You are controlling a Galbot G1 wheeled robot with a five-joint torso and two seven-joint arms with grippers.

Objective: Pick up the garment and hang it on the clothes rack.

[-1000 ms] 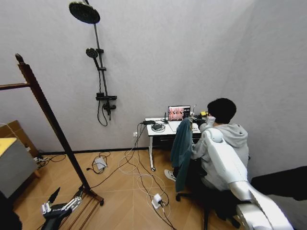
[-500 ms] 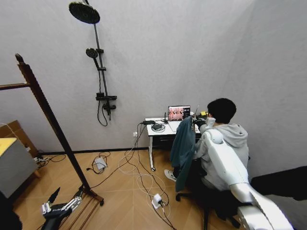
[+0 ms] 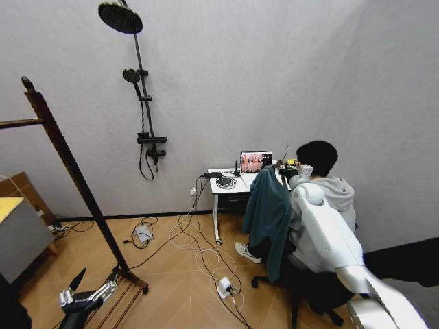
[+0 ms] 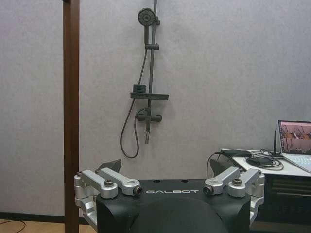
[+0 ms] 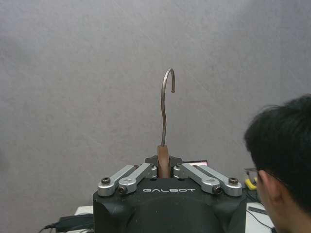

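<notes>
The garment (image 3: 267,219), a dark teal shirt-jacket, hangs from a hanger that my right gripper (image 3: 283,171) holds up at arm's length, right of centre in the head view. In the right wrist view my right gripper (image 5: 164,164) is shut on the hanger's wooden neck, and the metal hook (image 5: 167,97) stands up above it. The clothes rack (image 3: 68,171) is a dark reddish-brown post with a horizontal bar at the far left, well apart from the garment. My left gripper (image 3: 86,291) hangs low by the rack's foot and is open (image 4: 165,167); the rack post (image 4: 71,116) runs past it.
A black shower-head pole (image 3: 140,96) is fixed to the back wall. A white desk (image 3: 223,185) with a laptop (image 3: 255,162) stands behind the garment. Cables and a power strip (image 3: 223,284) lie on the wooden floor. A grey box (image 3: 17,240) sits at the left edge.
My right arm has moved a little to the right with the hanger, and the garment now hangs wider and lower. The left arm and the rack are unchanged.
</notes>
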